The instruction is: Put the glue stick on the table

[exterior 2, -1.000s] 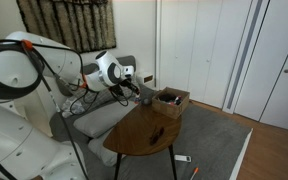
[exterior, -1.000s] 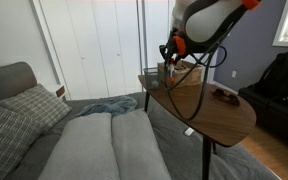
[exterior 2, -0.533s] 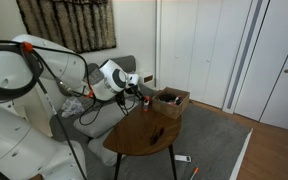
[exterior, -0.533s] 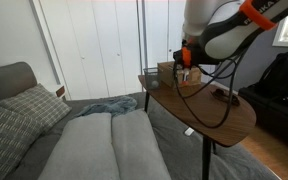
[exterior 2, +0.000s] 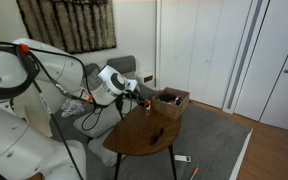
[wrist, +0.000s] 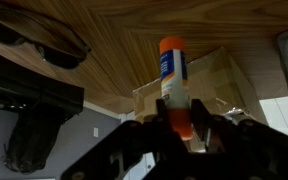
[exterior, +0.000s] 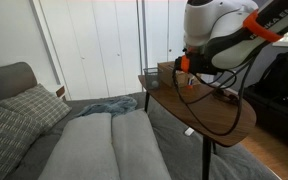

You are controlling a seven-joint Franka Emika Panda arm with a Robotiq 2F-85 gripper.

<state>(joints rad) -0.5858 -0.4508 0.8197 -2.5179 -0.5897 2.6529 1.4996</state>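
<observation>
My gripper (wrist: 180, 110) is shut on the glue stick (wrist: 173, 70), a whitish cylinder with an orange cap and a red-orange lower part between the fingers. In both exterior views the gripper (exterior: 184, 63) (exterior 2: 141, 93) hangs a little above the dark brown oval table (exterior: 222, 120) (exterior 2: 136, 140), next to the cardboard box (exterior 2: 171, 100). The glue stick is small but visible in the exterior views. In the wrist view the table's wood grain (wrist: 114, 45) fills the top and the box (wrist: 219, 80) lies behind the stick.
A flat dark object (wrist: 39, 45) (exterior 2: 154, 133) lies on the table. A grey sofa with cushions (exterior: 94, 145) stands beside the table. White closet doors (exterior 2: 209, 45) line the wall. Small items (exterior 2: 184, 160) lie on the carpet.
The gripper with the glue stick has moved down and along the table, and is still beside the box. It stays shut on the stick.
</observation>
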